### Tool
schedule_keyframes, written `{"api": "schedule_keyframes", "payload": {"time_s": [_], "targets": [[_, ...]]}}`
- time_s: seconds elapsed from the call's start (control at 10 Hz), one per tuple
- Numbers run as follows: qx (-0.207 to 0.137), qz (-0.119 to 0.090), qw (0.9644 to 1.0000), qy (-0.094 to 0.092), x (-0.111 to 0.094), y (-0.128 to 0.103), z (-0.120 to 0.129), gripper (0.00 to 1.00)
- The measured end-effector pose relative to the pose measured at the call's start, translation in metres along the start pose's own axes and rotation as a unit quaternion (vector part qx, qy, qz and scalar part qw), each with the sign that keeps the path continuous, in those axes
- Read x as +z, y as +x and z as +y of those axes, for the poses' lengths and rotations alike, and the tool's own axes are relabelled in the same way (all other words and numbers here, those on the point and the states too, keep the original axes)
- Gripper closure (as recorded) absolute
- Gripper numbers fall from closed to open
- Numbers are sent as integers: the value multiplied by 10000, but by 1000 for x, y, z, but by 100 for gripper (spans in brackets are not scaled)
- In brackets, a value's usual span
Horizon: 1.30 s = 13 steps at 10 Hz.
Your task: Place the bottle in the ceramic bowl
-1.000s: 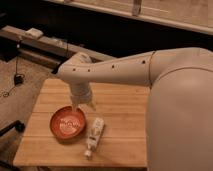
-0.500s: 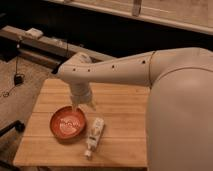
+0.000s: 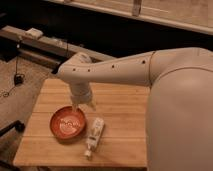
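While bottle lies on surface just right of ceramic bowl — ungrasped — my tool hangs over bowl's far rim, apart from bottle, likely pre-grasp; wide or narrow, I cannot tell.

Warm, dim light falls on the wooden table beneath the claw, the floor beyond partly in shadow.

Bottle lying beside the ceramic bowl
The slim, pale bottle lies flat on the wooden table, narrow cap end toward the near edge. The red-orange bowl sits upright, whitish markings inside. The gripper hangs above its far rim.
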Motion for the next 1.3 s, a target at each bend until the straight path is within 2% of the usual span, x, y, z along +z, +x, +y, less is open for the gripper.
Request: {"api": "schedule_keyframes", "payload": {"time_s": [0.3, 0.6, 1.0, 1.3], "targets": [[396, 202, 9990, 73, 24, 17, -21, 35], [725, 437, 9964, -56, 51, 29, -24, 35], [1072, 799, 9907, -252, 92, 38, -31, 35], [1254, 1022, 9865, -255, 113, 39, -37, 35]]}}
